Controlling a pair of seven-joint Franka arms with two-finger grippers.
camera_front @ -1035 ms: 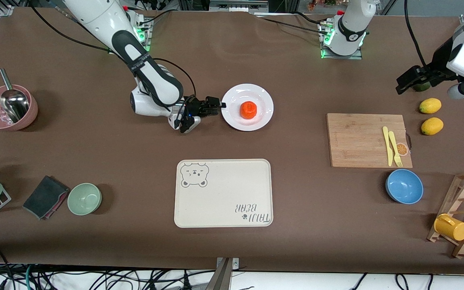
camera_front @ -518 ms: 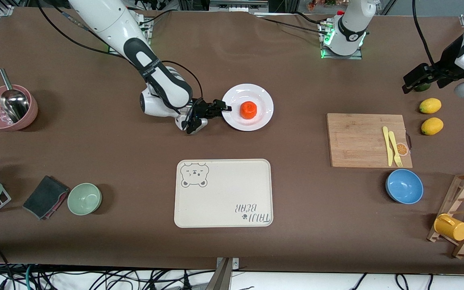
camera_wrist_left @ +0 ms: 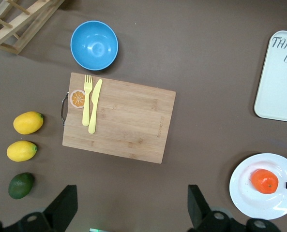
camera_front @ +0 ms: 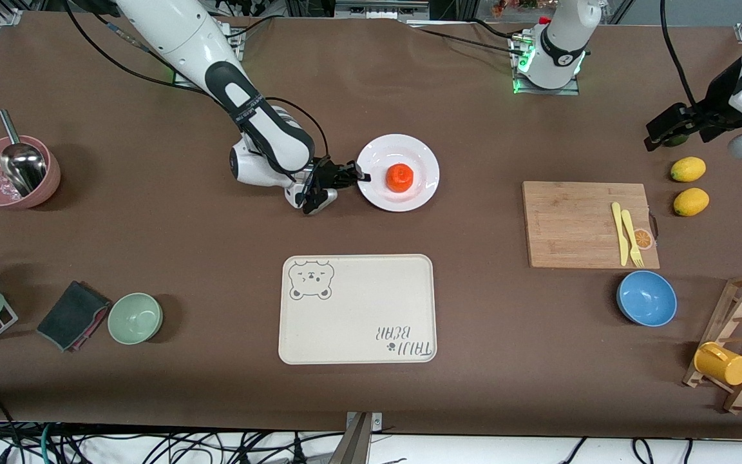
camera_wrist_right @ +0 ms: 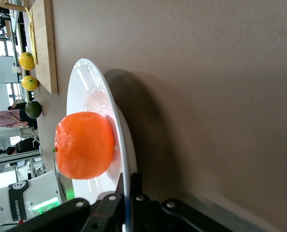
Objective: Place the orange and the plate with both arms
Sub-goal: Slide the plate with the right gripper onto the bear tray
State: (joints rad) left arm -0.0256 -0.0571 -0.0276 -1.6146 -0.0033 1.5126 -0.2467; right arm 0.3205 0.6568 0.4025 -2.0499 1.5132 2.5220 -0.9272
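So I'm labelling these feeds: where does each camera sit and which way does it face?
Front view: high across the table, facing both arms; right gripper shut on the plate rim, left gripper open in the air.
Left wrist view: looks down on the cutting board; its finger shows.
Right wrist view: low, level with the plate; its fingers show.
All three share the orange.

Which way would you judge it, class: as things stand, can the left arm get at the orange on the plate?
Probably yes. The orange sits uncovered on the plate; the right gripper only pinches the rim toward the right arm's end. The left gripper, open, hangs over the lemons' end of the table, so it needs a long reach.
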